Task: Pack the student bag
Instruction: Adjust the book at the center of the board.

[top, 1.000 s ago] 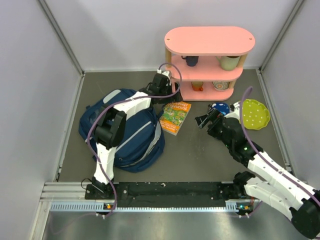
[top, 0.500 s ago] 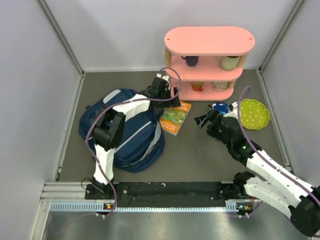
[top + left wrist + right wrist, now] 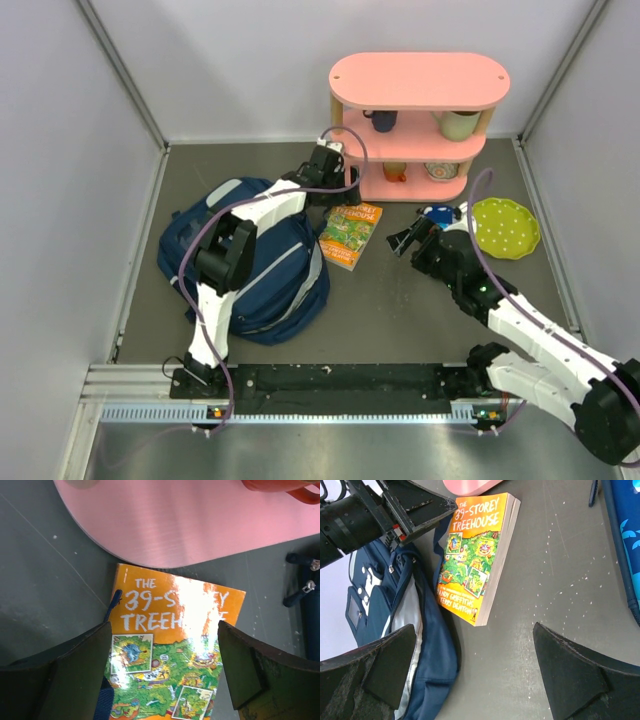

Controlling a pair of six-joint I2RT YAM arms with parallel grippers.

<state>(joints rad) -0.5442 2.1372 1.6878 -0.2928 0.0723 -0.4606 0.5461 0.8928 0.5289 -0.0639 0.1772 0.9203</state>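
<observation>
The left arm (image 3: 225,255) is reaching far forward from its base, elbow bent high, forearm angling off to the right. The left gripper (image 3: 336,170) is pointing downward, jaws standing wide apart, gripping nothing. The right arm (image 3: 500,305) is stretching forward and inward, riding low. The right gripper (image 3: 406,241) is facing left, jaws spread wide, nothing between them.
</observation>
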